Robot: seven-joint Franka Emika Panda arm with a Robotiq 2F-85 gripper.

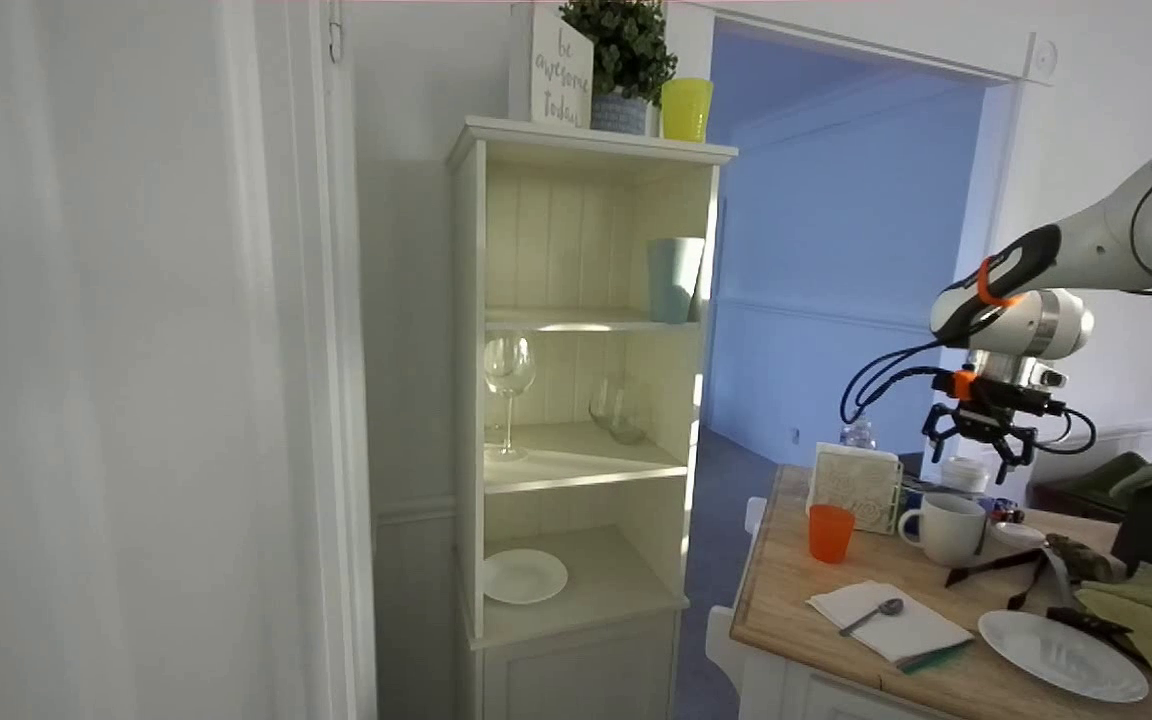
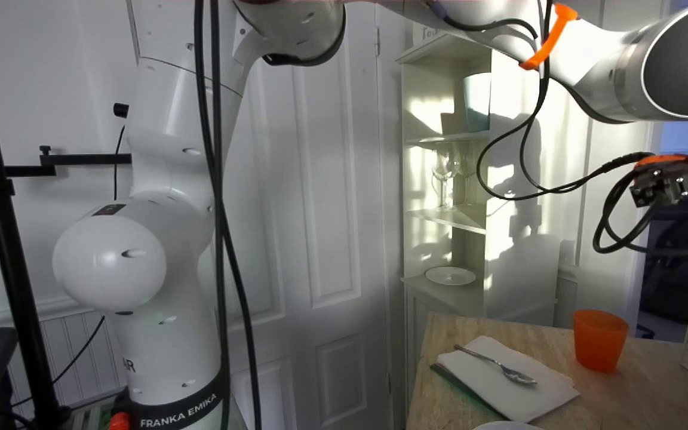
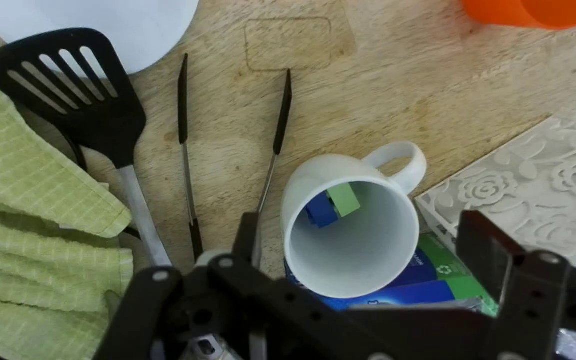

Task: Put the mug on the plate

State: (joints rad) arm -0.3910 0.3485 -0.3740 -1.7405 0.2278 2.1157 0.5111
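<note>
Hand (image 1: 969, 466) hovers, apparently above the upright mug (image 1: 951, 530), handle (image 3: 418, 165) toward orange cup (image 1: 831, 533).

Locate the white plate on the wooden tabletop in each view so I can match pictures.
In an exterior view: plate at lower right, beside the napkin.
In an exterior view: only a sliver of plate, bottom edge.
Wrist view: plate at top left, cropped, partly covered by the spatula.
Shared landmark: the orange cup, right half of all three.

Wooden table (image 1: 781, 588) — 1 mug (image 1: 950, 530), 1 plate (image 1: 1058, 656).
</note>
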